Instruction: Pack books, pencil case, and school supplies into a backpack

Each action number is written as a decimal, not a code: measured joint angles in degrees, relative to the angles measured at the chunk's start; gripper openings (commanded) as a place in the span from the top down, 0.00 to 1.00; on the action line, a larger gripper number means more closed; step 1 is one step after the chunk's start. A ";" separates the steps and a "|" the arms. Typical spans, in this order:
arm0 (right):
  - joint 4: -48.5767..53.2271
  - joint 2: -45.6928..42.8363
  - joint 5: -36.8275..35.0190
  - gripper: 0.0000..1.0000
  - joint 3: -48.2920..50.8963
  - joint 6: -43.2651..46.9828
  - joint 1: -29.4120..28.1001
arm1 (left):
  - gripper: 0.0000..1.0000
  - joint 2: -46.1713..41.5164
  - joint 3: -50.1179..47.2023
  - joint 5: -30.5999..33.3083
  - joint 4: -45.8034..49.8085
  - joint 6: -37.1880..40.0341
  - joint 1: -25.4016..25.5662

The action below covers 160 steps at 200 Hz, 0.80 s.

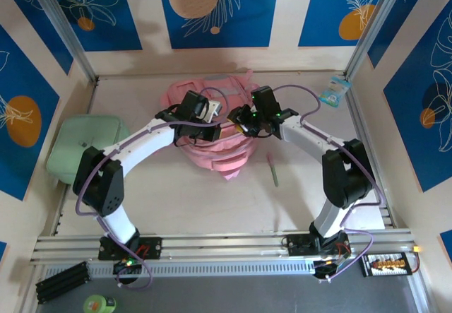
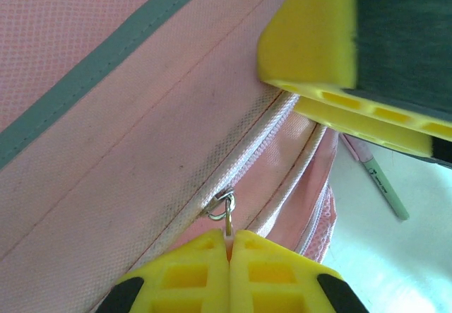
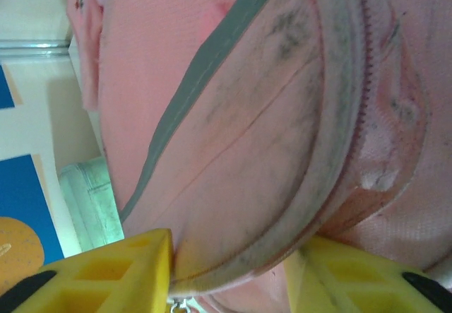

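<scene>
The backpack [image 1: 212,143] lies on the table [image 1: 183,200] in the middle of the work area, between the two arms. Its pink fabric is crossed by a grey stripe [image 2: 106,58]. Both grippers sit on its upper surface, close to each other.

Left gripper [image 2: 229,237]: the two yellow fingers [image 2: 191,274] are pressed together with no gap. The zipper pull [image 2: 227,217] is pinched between their tips. Its metal ring hooks to the slider on a zipper line of the backpack. Beyond the slider, two rows of zipper teeth run apart.

Right gripper [image 3: 238,246]: the fingers [image 3: 106,274] stand wide apart. A thick fold of the backpack, edged by a zipper, fills the gap and touches both fingers. In the left wrist view, one finger of this gripper lies just beyond the zipper pull, over the parted zipper rows.

Pen [image 1: 272,170]: thin, green, with a pinkish end toward the backpack. It lies flat on the table to the right of the backpack, near it but apart, and free of both grippers.

Other items:
- A mint-green case [image 1: 85,147] lies flat at the left side of the table, beside the left arm and apart from the backpack.
- A light blue packet [image 1: 335,90] lies in the far right corner.
- A roll of green tape [image 1: 99,304] sits in front of the rail, below the left arm's base.
</scene>
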<state>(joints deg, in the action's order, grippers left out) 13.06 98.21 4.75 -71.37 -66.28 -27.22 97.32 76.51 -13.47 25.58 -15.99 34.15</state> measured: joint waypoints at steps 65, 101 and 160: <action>2.03 0.39 -2.01 0.88 -1.95 0.02 0.07 | 1.00 -0.22 -0.42 3.87 2.49 2.19 -0.31; 4.66 0.66 -3.08 0.90 -3.67 1.31 0.52 | 1.00 -4.13 -4.90 4.98 3.69 5.81 -2.34; 6.78 0.98 -3.56 0.91 -4.94 3.02 1.16 | 1.00 -7.50 -9.53 9.03 3.43 9.62 -5.90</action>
<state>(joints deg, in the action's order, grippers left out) 19.84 99.20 1.19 -76.31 -63.26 -26.06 89.82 66.98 -4.45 29.02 -6.37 28.25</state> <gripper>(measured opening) 0.093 0.065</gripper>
